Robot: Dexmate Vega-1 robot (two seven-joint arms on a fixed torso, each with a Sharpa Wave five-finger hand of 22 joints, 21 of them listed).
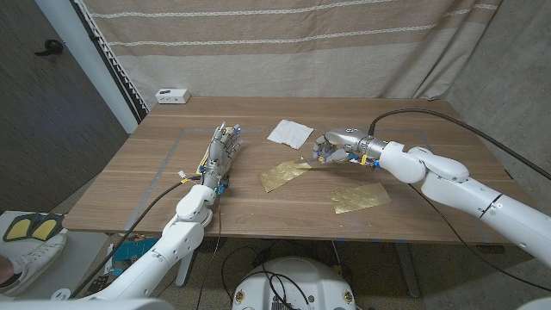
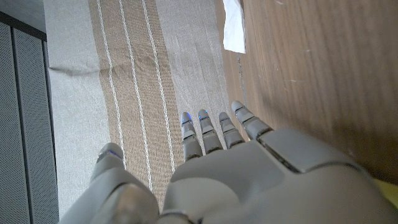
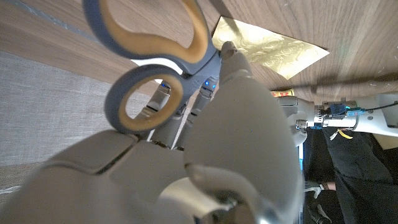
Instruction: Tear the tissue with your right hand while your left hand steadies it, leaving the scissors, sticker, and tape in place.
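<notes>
**Inspector A:** Plainly, the tearing has not begun. The tissue (image 1: 289,133) lies whole and flat on the table (image 1: 129,185), toward the far edge near the middle, with neither hand on it.

**Inspector B:** And the right hand (image 1: 337,148)?

**A:** It is closed around the scissors (image 3: 155,62). The right wrist view shows its fingers (image 3: 163,99) at the blue and yellow handle loops. The task says the scissors are to stay put, so I judge this a departure from it. The hand sits just beside the tissue, on the side of the right edge.

**B:** The left hand (image 1: 221,151)?

**A:** It holds nothing. Its fingers (image 2: 214,129) are extended side by side and point toward the far edge, well short of the tissue. It has yet to steady anything.

**B:** What remains, then?

**A:** Everything, in my judgement: the left hand must pin the tissue and the right must be free to take it and tear.

**B:** Anything unclear?

**A:** Two gold foil sheets lie on the table, one (image 1: 284,175) near the middle and one (image 1: 360,198) nearer the front right. Whether either is the sticker, I cannot tell. I can make out tape only as strips on the table. In the head view the scissors are hard to pick out within the right hand.
</notes>
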